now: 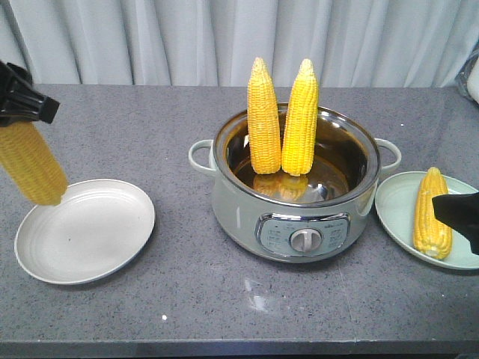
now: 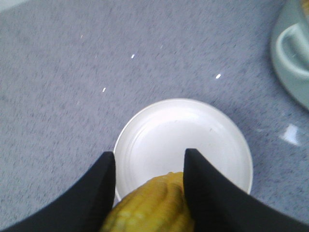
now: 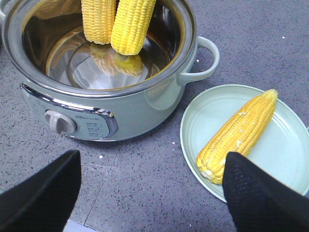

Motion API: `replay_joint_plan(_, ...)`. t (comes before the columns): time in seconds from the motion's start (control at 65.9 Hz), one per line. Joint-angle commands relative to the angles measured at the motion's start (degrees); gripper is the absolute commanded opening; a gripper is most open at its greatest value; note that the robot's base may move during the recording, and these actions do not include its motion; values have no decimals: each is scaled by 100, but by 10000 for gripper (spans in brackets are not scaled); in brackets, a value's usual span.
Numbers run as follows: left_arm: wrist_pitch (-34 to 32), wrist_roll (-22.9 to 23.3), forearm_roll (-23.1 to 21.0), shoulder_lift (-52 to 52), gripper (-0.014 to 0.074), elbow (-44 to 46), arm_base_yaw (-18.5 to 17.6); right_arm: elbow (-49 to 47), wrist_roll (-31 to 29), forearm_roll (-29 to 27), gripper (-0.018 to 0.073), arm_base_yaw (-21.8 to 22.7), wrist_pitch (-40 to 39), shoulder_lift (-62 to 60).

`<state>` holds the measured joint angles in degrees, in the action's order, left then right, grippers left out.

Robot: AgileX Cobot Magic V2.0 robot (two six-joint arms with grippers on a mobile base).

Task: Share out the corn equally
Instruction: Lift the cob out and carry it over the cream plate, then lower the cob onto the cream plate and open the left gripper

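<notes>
While the left gripper [image 2: 149,162] hangs over the left edge of the white plate [image 1: 86,235], its jaws are clamped on one cob [image 1: 31,164]. The cob slants down with its lower end at the plate's rim; whether it touches is unclear. In the steel pot [image 1: 239,198] at the middle of the counter [image 1: 187,314], two more cobs [image 1: 263,120] stand upright side by side against the far wall. At the right, a fourth cob [image 3: 239,135] lies on the green plate [image 3: 285,150]. The right gripper [image 3: 152,159] hovers near it, jaws wide apart, holding nothing.
</notes>
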<state>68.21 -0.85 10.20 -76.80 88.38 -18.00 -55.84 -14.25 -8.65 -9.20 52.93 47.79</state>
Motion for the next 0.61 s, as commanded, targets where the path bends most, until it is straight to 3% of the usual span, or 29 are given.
replay_joint_plan(0.0, -38, 85, 103, 55, 236, 171, 79, -137, -56, -32, 580, -4, -316, -36)
replay_joint_plan(0.152, 348, 85, 108, -92, 242, 171, 229, -137, -56, -32, 580, -4, -316, -36)
replay_joint_plan(0.591, 358, 85, -132, -447, 245, 71, 278, -137, -56, -32, 580, -4, -310, -36)
